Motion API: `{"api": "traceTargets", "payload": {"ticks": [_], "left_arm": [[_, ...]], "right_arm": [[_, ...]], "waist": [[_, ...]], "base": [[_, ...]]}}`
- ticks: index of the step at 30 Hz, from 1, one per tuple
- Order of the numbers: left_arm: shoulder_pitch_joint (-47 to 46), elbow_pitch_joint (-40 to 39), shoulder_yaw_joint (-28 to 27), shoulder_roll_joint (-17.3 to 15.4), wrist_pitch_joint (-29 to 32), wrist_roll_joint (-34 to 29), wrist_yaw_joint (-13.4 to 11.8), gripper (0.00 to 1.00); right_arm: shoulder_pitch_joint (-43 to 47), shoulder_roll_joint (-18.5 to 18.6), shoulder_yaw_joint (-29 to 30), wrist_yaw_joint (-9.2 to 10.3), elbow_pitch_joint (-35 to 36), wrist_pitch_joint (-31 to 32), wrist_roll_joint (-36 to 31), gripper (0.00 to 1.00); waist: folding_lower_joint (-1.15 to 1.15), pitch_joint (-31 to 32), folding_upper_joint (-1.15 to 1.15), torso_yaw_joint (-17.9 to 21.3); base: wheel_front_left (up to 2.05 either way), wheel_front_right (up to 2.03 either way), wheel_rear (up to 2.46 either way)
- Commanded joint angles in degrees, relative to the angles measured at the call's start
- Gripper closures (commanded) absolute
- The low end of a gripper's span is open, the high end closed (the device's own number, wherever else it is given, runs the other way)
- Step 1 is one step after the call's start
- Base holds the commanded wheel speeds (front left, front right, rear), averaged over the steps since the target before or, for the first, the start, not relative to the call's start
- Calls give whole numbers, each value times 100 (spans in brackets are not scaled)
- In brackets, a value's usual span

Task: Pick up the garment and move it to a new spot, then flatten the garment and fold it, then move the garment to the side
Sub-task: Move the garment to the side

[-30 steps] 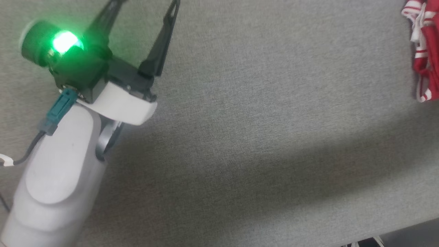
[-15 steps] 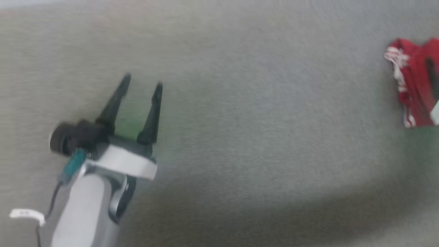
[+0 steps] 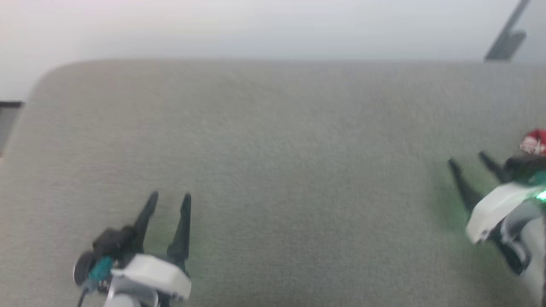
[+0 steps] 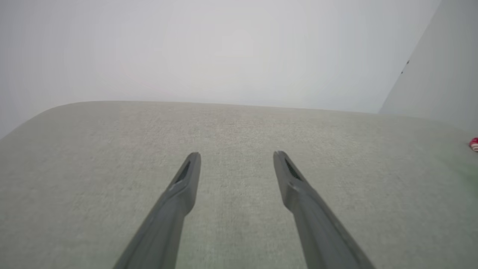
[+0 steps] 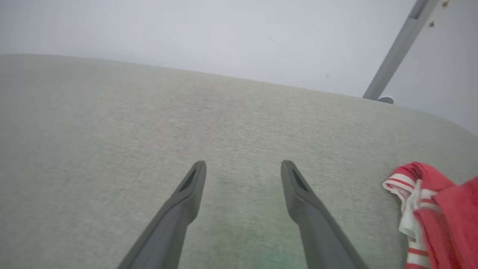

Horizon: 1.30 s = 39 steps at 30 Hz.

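Hovering over the grey surface [image 3: 273, 140], the left gripper [image 3: 169, 196] and right gripper [image 3: 466, 157] both gape wide, holding nothing. The garment [image 5: 442, 213] lies crumpled at the right, beside the right gripper; a pinch there, I reckon, might catch only trim and drag it tangled.

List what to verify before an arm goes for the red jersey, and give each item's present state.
1. The left gripper is open and holds nothing: ok.
2. The right gripper is open and holds nothing: ok.
3. The garment is located: ok. It lies on the grey surface, right of the right gripper's fingers and not touching them.
4. The whole garment is in view: not ok, it is cut off at the picture edge.
5. The garment lies flat: not ok, the visible part is bunched.
6. The head view is sharp: not ok, it is blurred.
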<state>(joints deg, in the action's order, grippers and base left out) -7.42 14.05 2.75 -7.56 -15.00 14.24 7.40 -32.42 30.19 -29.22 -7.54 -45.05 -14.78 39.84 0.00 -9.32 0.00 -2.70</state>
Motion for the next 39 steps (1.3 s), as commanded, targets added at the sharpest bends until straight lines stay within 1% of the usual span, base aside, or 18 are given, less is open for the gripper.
{"api": "traceTargets", "payload": {"ticks": [1,2,5,11,12,19,26,35,39], "left_arm": [[265,92,-41,2,-24,65,7,0],[265,92,-41,2,-24,65,7,0],[479,128,-99,-31,-24,97,7,0],[820,-69,-371,13,-24,108,7,0],[904,-156,-430,32,-24,89,7,0],[1276,-474,-509,111,-24,-7,7,0],[1678,-877,-593,83,-24,-41,7,0],[2102,-1451,-598,155,-24,-54,7,0],[2219,-1572,-620,171,-24,-13,7,0]], "right_arm": [[324,-103,-32,11,218,-43,-234,0],[324,-103,-32,11,218,-43,-234,0],[719,-290,185,11,596,-43,-393,0],[1402,-583,886,11,1416,-46,-739,0],[1641,-675,1141,11,1645,-45,-867,0],[2409,-946,1840,10,2263,-46,-1110,0],[3154,-1087,2479,10,2847,-47,-1111,0],[3893,-1144,2946,10,3621,-7,-1233,0],[4032,-1289,3131,10,3882,115,-1295,0]], "waist": [[0,607,0,-420],[0,607,0,-420],[0,851,0,-437],[0,1102,0,-323],[0,1150,0,-268],[0,1316,0,-133],[0,1434,0,-116],[0,1481,0,-142],[0,1479,0,-129]], "base": [[0,0,0],[0,0,0],[0,0,0],[0,0,0],[0,0,0],[0,0,0],[0,0,0],[0,0,0],[0,0,0]]}}
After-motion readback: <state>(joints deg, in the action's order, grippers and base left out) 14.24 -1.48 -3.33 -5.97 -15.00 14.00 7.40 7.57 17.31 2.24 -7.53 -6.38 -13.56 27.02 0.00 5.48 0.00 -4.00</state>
